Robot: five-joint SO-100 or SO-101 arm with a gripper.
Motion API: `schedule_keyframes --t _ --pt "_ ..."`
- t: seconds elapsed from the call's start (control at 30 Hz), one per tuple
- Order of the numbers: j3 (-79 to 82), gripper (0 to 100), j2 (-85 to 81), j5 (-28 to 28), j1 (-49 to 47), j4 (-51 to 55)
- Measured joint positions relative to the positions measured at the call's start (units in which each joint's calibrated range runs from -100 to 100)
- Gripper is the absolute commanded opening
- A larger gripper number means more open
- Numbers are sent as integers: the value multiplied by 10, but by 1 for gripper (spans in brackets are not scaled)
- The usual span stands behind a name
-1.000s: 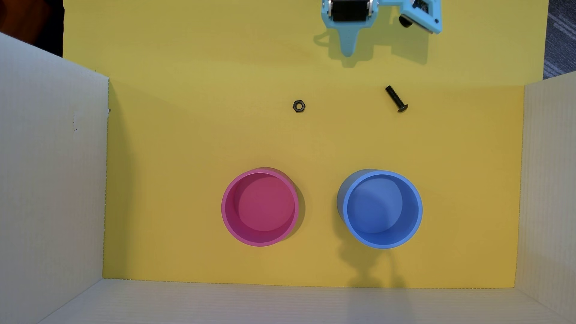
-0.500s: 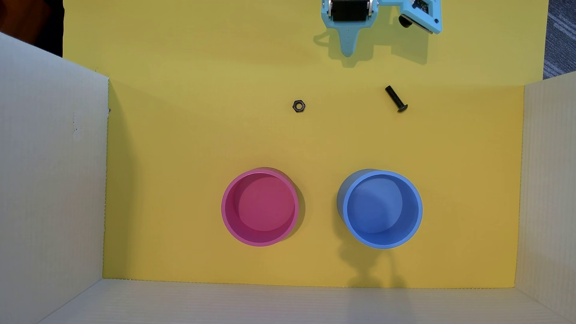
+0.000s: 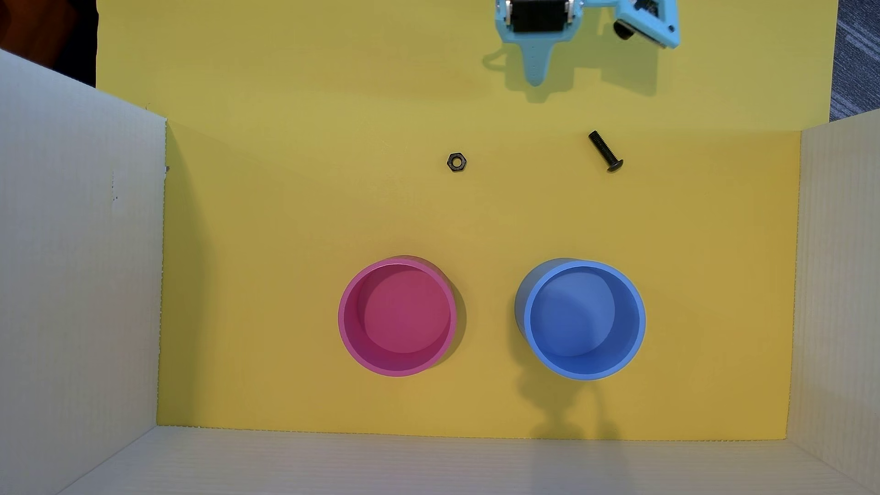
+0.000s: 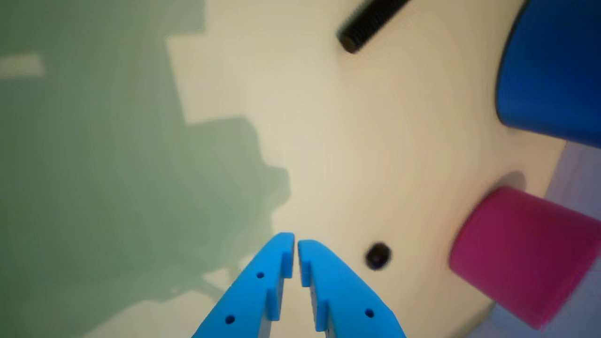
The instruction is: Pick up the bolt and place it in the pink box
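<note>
Approach stage, judged from the layout: nothing grasped yet. Notes run left to right across the overhead view.

Pink box (image 3: pixel 344 328) sits lower centre on the yellow desk (image 3: pixel 285 214), upright, open mouth up, nothing inside. A hex nut (image 3: pixel 456 162) lies above it, upper centre; it is not the target and should be left alone. Claw (image 3: pixel 536 78) is at the top edge, right of centre, well apart from everything. In the wrist view the claw (image 4: pixel 296 243) has its two blue tips nearly touching, only a thin slit between them, and holds nothing. Bolt (image 3: pixel 605 151) lies flat on the desk in the upper right of the overhead view, below and right of the claw, shank pointing upper left, head lower right. In the wrist view only its threaded end (image 4: pixel 371 21) shows, at the top edge. Blue cup (image 3: pixel 640 328) stands lower right, beside the pink box with a gap between.

To do the step well:
- Open the claw wide before descending; closed as it is, it would only push the bolt.
- Turn the wrist so the fingers close across the shank, not along it.
- Aim mid-shank; a round shank will likely roll if struck off-centre.
- Carry to the pink box, keeping clear of the blue cup.
</note>
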Motion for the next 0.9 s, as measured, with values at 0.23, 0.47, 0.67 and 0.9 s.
schedule_keyframes --t 0.23,0.47,0.67,0.9 --pt "-152 2 -2 0 1 -18" --pt "-203 2 22 -1 3 -18" --pt "-290 2 185 -2 3 -18" --pt "-421 2 447 -38 3 -14"
